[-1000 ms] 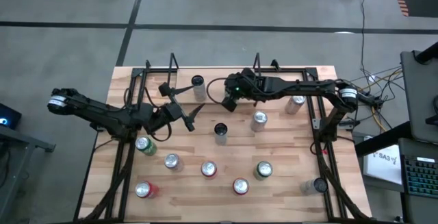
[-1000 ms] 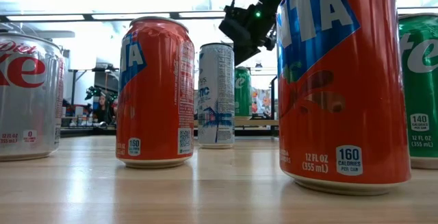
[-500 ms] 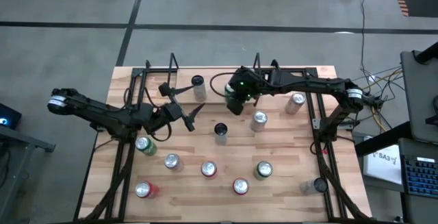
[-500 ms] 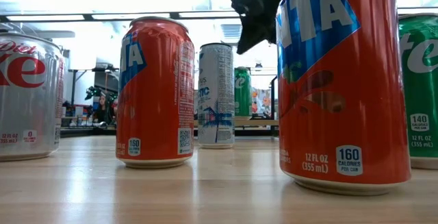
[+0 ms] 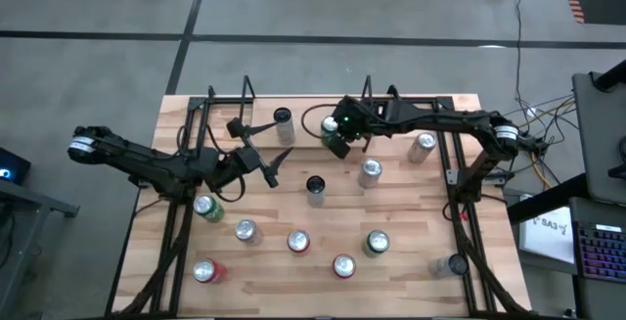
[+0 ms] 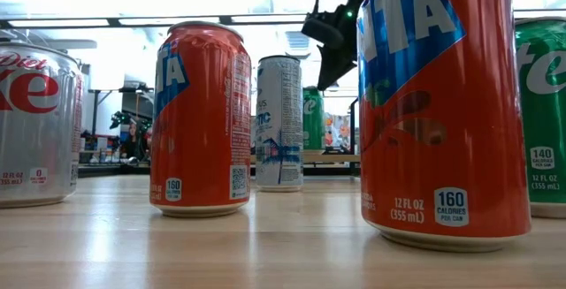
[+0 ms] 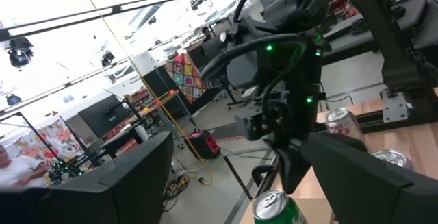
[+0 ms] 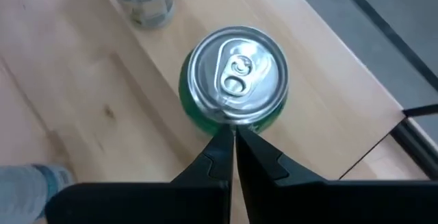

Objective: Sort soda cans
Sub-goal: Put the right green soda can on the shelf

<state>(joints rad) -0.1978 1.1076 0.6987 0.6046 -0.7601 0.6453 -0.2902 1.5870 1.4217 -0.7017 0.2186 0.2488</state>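
A green soda can [image 8: 236,73] with a silver top stands upright near the table's far edge, at the middle; it also shows in the low view [image 6: 312,117]. My right gripper [image 8: 233,133] is shut and points down just above this can's top, at its rim; the low view [image 6: 325,77] shows it too. In the high view it [image 5: 337,139] hides part of the can. My left gripper [image 5: 256,154] is open and empty, left of the middle, above the table. Several more cans stand upright about the table. My right gripper's shut fingertips [image 8: 222,142] stand at the rim of the green can's silver top [image 8: 229,118], coming from above. I cannot tell whether they touch it. The can stands upright on the table.
A silver can [image 5: 283,117] stands left of the green one. A black can [image 5: 315,189] and silver cans [image 5: 370,171] [image 5: 424,144] stand nearby. Red, green and silver cans [image 5: 298,242] stand in the near half. Black frame rails [image 5: 196,124] run along both sides.
My right gripper has gone a little toward the table's right edge and turned a little, still over the green can. The can has kept its place.
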